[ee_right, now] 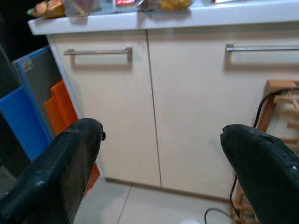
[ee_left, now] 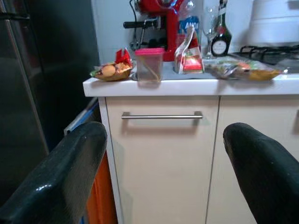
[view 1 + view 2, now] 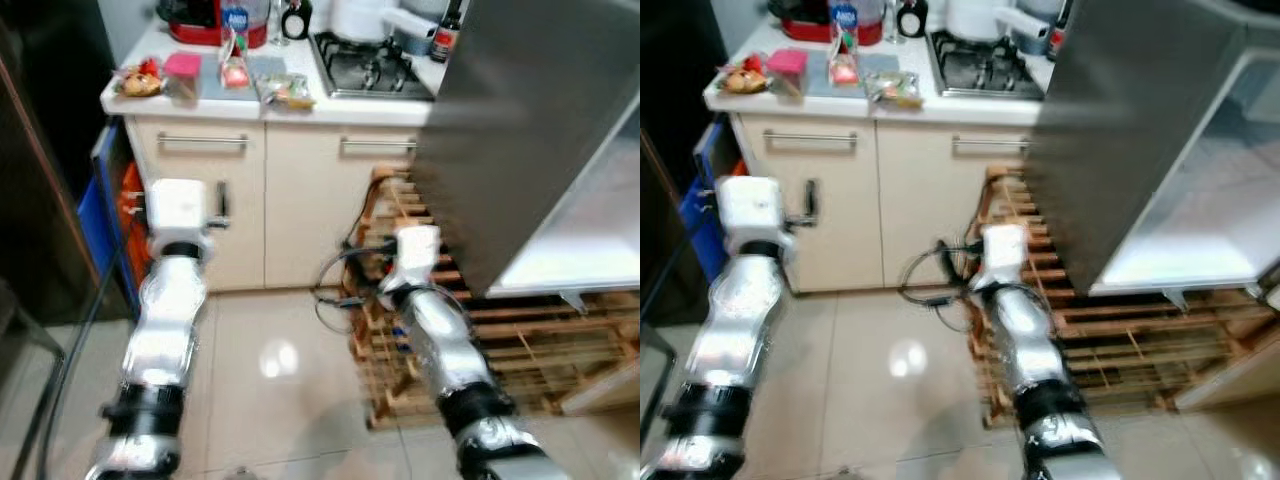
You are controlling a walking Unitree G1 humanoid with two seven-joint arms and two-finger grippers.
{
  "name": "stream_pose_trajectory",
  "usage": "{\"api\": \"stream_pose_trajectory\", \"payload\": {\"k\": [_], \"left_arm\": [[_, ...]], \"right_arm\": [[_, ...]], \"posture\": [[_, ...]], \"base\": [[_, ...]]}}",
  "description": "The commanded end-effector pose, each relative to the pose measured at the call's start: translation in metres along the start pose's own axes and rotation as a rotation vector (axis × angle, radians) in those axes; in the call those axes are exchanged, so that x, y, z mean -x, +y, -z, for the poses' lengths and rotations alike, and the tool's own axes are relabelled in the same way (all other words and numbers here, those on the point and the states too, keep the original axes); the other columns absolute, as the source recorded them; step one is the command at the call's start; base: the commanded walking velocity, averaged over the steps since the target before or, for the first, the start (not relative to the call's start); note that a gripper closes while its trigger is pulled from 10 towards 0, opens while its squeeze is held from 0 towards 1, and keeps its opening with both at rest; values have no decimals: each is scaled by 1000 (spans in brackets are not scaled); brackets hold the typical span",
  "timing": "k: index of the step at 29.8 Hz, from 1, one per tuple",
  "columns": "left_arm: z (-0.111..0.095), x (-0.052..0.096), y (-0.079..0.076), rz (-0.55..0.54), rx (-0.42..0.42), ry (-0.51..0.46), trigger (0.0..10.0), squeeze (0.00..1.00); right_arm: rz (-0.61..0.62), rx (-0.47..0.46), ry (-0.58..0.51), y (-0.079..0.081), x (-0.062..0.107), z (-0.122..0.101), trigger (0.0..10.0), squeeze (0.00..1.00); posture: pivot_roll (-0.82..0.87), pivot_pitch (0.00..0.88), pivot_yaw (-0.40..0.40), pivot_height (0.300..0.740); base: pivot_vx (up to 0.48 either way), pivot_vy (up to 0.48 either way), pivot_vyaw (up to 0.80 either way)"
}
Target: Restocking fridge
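Observation:
An open fridge stands at the right, with its grey door (image 3: 530,120) swung out and a white inner shelf (image 3: 590,240) showing. On the white counter (image 3: 200,103) lie a pink-lidded container (image 3: 182,72), a snack pack (image 3: 140,80), a small red-and-white bag (image 3: 235,70) and a bag of greens (image 3: 287,92). Both silver arms reach forward at cupboard height. My left gripper (image 2: 163,135) is open and holds nothing, facing the left cupboard door below the container. My right gripper (image 1: 161,133) is open too, facing the cupboard doors lower down.
A wooden slatted rack (image 3: 500,340) lies on the floor under the fridge door, and a black cable (image 3: 335,285) loops beside it. Blue and orange boards (image 3: 105,215) lean left of the cupboard. A stove (image 3: 370,65), red coffee machine (image 3: 205,20) and bottles stand behind.

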State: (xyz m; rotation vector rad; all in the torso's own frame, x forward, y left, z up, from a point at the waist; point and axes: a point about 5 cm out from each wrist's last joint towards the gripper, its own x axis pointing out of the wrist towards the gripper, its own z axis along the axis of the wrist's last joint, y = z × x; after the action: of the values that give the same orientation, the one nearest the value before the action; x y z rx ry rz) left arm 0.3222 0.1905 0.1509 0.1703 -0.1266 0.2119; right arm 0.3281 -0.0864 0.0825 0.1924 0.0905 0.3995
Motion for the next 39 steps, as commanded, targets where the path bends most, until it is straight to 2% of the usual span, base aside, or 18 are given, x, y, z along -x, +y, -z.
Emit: {"api": "stream_pose_trajectory", "payload": {"k": [1,7,13,21,24,26,30,35,39], "left_arm": [[-6,0,-8,17,17,-15,10000,0],[-6,0,-6,8,18,-13,10000,0],[-8,-3,-4,-4,17,-18,10000,0],[-12,-8,-9,63,0,-32,10000,0],[-12,-10,-13,100,6,-27,10000,0],[-12,-10,-14,106,7,-28,10000,0],[-14,-10,-17,115,10,-35,10000,0],[-20,-8,-21,130,-1,-66,10000,0],[-29,-10,-21,137,-14,-105,10000,0]], "right_arm": [[23,-3,-33,-8,1,-6,10000,0],[6,19,-21,-1,-3,-5,10000,0],[16,14,-30,-3,-6,-8,10000,0],[48,23,-73,-6,-6,-14,10000,0],[90,9,-60,-11,-4,-12,10000,0],[94,38,-72,-13,-4,-13,10000,0],[102,48,-92,-14,-3,-17,10000,0],[122,65,-163,-15,-5,-32,10000,0],[125,76,-257,-12,-9,-56,10000,0]], "posture": [[15,0,-54,740],[27,0,-64,740],[38,0,-74,740],[32,0,-66,740],[23,0,-60,740],[21,0,-59,740],[13,0,-57,740],[12,0,-55,740],[17,0,-52,740]], "base": [[480,0,556],[480,0,525],[480,0,87],[480,0,0],[480,0,-781],[480,0,-775],[480,0,0],[480,0,0],[480,0,0]]}}
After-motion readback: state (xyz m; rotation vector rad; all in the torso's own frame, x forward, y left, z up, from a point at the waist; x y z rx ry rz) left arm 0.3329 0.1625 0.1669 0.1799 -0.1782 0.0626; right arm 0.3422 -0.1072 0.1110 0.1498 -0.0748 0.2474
